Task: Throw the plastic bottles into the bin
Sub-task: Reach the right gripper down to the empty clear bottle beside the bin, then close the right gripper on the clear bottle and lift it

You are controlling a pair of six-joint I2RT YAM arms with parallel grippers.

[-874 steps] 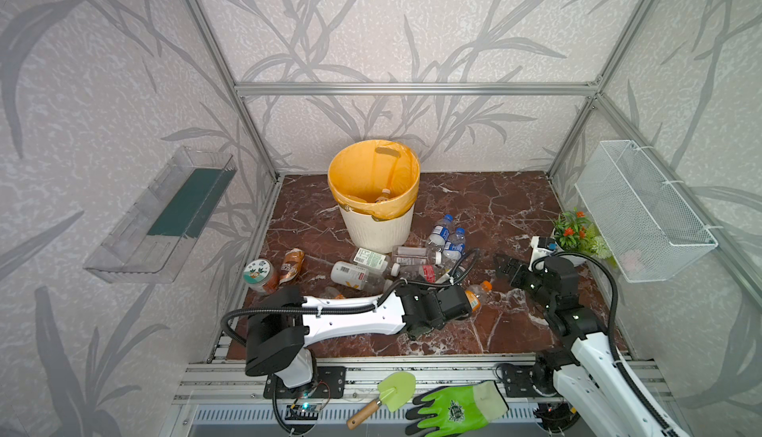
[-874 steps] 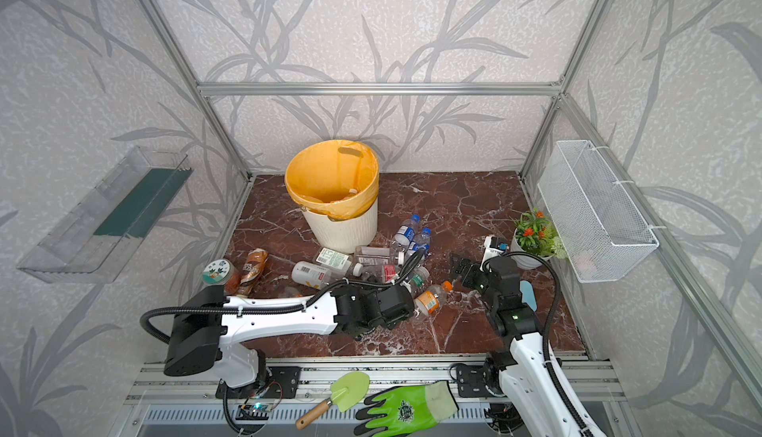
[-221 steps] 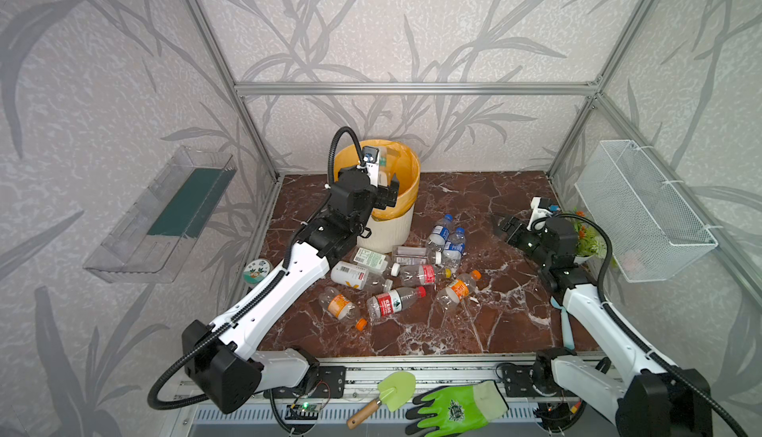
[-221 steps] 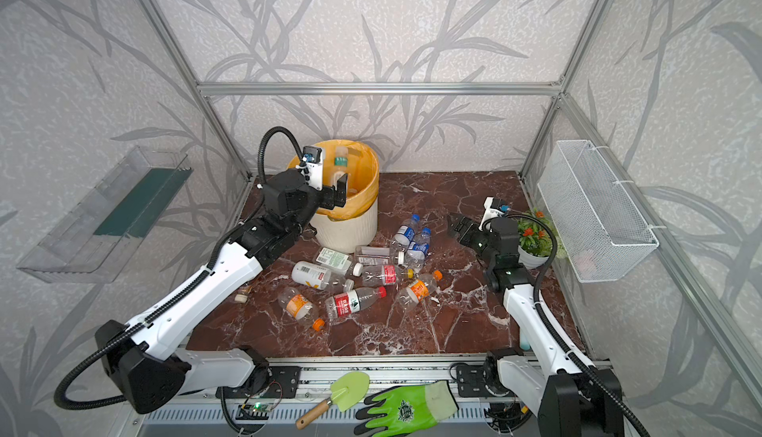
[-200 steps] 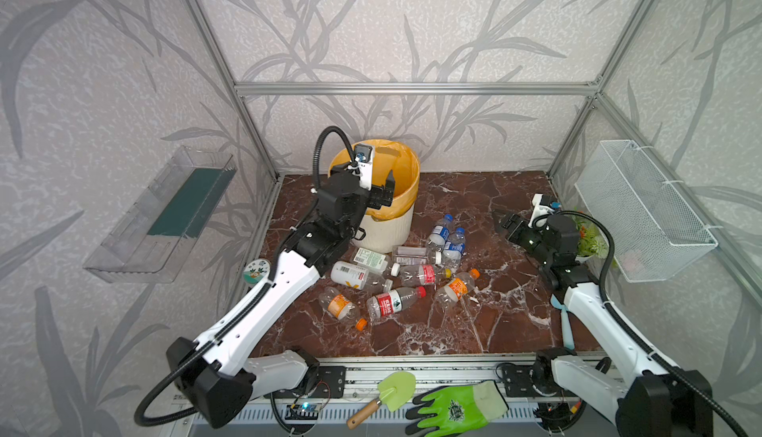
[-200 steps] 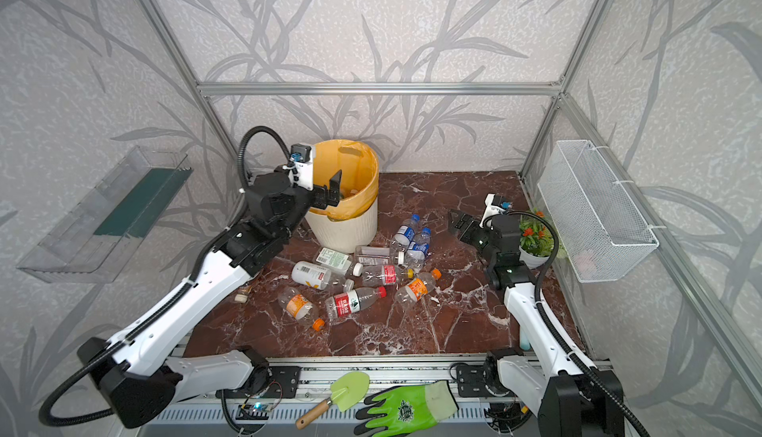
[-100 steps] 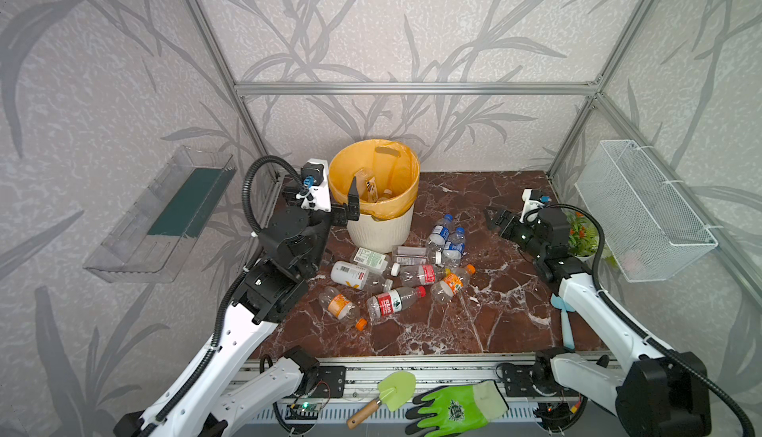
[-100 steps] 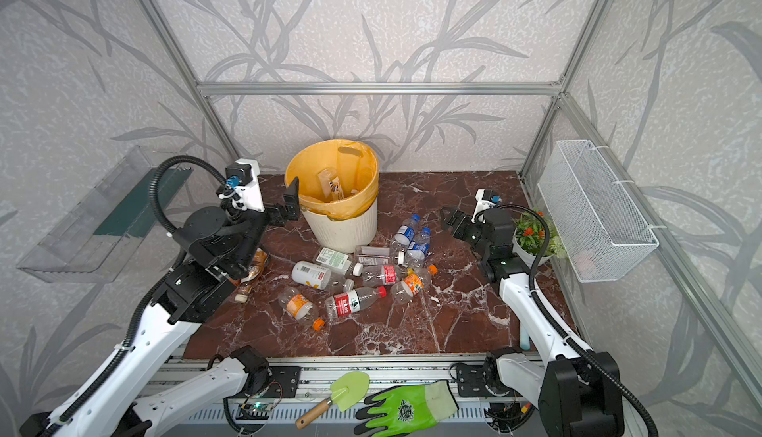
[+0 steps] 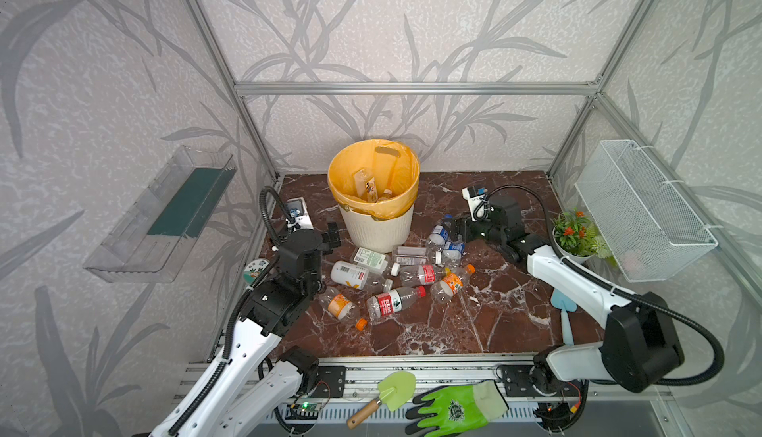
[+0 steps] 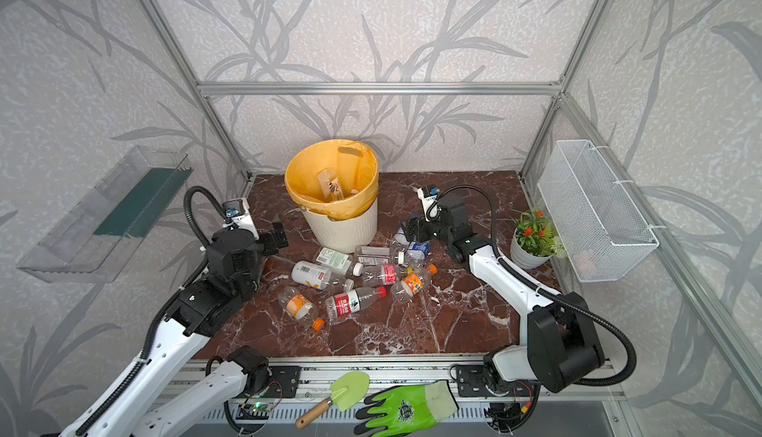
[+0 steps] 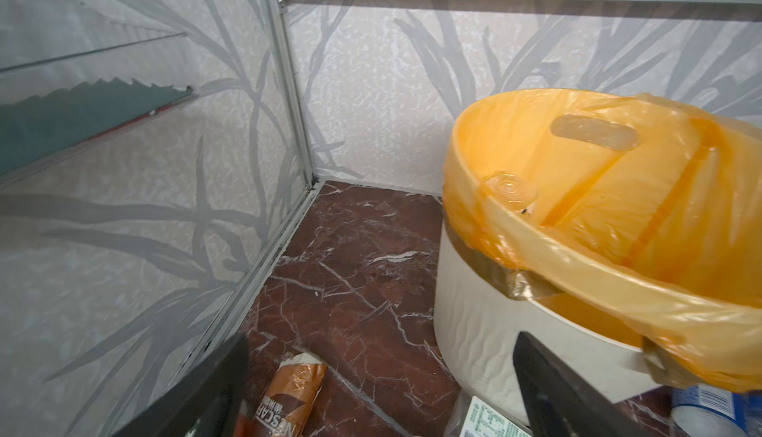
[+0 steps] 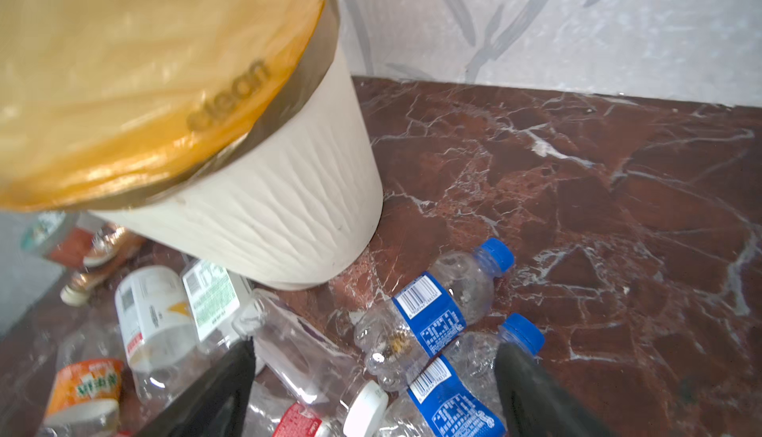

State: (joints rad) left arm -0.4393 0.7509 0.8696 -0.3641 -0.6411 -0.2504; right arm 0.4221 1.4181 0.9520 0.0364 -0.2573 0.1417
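Observation:
The cream bin [image 9: 377,231] with its orange bag stands at the back middle, with bottles [image 9: 367,185] lying inside it. Several plastic bottles [image 9: 389,301] lie scattered on the floor in front of it. My left gripper [image 9: 323,236] hangs open and empty just left of the bin [image 11: 474,323]. My right gripper [image 9: 453,224] is open and low over two blue-labelled bottles [image 9: 440,235] right of the bin. In the right wrist view these blue-labelled bottles [image 12: 429,315] and a clear white-capped bottle [image 12: 305,356] lie between the open fingers [image 12: 536,389].
An orange coffee bottle [image 11: 288,398] and a short jar [image 9: 253,270] lie by the left wall. A potted plant [image 9: 575,235], a wire basket [image 9: 643,208] and a blue scoop [image 9: 563,303] are on the right. A clear tray [image 9: 165,216] hangs on the left wall.
My left arm has swung back from over the bin, leftward and down. A bottle now lies in the bin. My right gripper has moved left and down towards the blue-labelled bottles.

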